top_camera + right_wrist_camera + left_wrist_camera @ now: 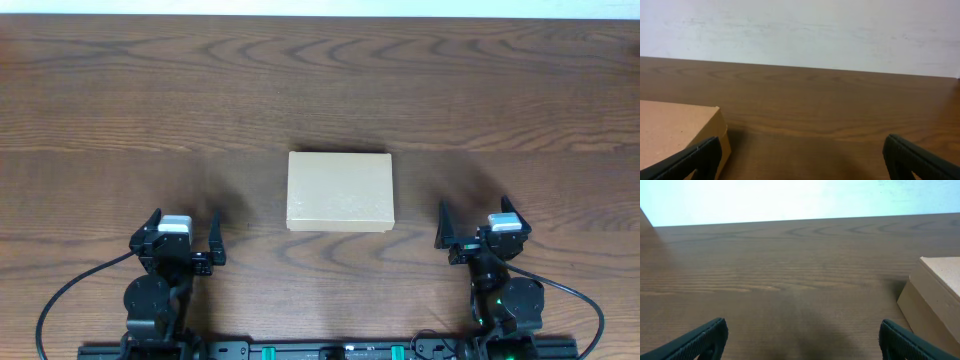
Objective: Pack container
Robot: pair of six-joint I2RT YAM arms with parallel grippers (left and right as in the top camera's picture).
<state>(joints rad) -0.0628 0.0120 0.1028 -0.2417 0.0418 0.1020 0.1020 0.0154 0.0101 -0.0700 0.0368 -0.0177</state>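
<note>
The container [340, 191] is a plain tan cardboard box with its lid closed, lying flat in the middle of the wooden table. It shows at the right edge of the left wrist view [935, 300] and at the lower left of the right wrist view [675, 130]. My left gripper [182, 240] is open and empty near the front edge, left of the box. My right gripper [477, 231] is open and empty near the front edge, right of the box. Both sets of fingers [800, 340] [802, 160] are spread wide over bare wood.
The dark wooden table [320, 90] stretches behind and beside the box. A pale wall [800, 30] stands beyond its far edge. Black cables [70, 290] loop from the grippers out to the sides and down to the front edge.
</note>
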